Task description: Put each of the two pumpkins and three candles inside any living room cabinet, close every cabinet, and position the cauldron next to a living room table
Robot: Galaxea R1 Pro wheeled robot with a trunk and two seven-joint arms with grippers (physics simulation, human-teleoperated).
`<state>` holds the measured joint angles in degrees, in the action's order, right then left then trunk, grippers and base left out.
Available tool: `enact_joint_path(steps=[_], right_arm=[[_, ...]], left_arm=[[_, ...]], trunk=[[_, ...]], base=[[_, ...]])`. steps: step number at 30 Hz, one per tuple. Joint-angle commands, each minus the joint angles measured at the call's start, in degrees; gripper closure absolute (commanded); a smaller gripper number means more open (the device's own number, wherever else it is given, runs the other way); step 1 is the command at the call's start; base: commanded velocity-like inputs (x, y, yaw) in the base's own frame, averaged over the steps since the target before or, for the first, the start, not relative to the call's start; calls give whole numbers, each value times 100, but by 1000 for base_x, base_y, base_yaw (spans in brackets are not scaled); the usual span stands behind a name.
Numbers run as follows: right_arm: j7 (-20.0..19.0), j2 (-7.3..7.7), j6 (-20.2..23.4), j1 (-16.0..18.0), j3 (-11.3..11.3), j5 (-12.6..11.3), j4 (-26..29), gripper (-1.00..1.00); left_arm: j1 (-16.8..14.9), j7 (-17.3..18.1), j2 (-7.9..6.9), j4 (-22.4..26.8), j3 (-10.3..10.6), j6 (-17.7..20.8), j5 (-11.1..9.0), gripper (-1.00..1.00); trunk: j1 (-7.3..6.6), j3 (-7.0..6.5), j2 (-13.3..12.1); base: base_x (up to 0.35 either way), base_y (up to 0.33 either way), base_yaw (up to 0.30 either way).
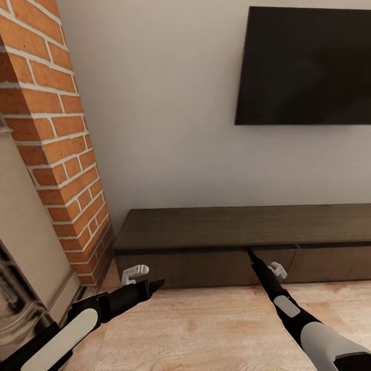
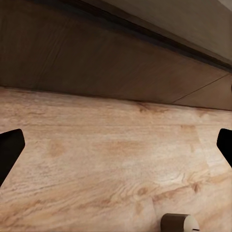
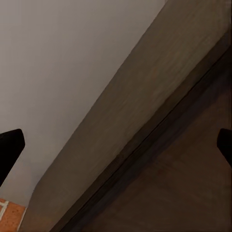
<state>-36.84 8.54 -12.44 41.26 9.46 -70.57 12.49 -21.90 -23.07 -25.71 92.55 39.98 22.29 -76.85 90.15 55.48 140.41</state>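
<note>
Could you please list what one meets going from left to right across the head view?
Stone-coloured fireplace → red brick column → left gripper → right gripper → wall-mounted black TV. The long cabinet spans the width from the brick to the right edge, so it is left unordered.

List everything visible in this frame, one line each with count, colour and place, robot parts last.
cabinet: one, dark brown, low against the wall, fronts shut.
TV: one, black, on the wall above the cabinet.
brick column: one, red-orange, left of the cabinet.
fireplace: one, stone-coloured, far left.
floor: pale wood.
candle: one, beige, on the floor, cut off by the left wrist view's edge.
left gripper: black, open, above the floor.
right gripper: black, open, at the cabinet's top edge.
</note>
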Motion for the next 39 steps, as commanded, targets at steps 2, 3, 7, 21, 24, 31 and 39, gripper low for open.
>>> enact_joint_path(steps=[2,3,7,21,24,31,39], right_arm=[[-14,45,222,5,50,-59,3,-100],[-21,57,424,3,49,-60,5,-100],[-275,217,1184,4,-79,-71,11,-100],[-460,262,1574,5,-120,-350,372,-100],[-472,268,1580,4,-120,-357,395,-100],[-481,276,1608,3,-127,-392,405,-100],[-474,287,1621,4,-128,-425,383,-100]], left_arm=[[-7,-50,-4,9,10,-5,-52,-100],[-7,-53,-4,9,10,-5,-51,-100],[-7,-57,-4,9,10,-5,-44,-100],[-7,-58,-4,-17,17,-5,-41,-100],[-7,-58,-4,-18,18,-5,-41,-100],[-7,-58,-4,-18,18,-5,-41,-100],[-7,-58,-4,-18,10,-5,-41,-100]], trunk=[[43,42,83],[65,60,123],[152,132,283],[188,442,302],[196,508,306],[214,663,315],[235,840,326]], base=[[0,0,0],[0,0,0],[0,0,0],[0,0,0],[0,0,0],[0,0,0],[0,0,0]])
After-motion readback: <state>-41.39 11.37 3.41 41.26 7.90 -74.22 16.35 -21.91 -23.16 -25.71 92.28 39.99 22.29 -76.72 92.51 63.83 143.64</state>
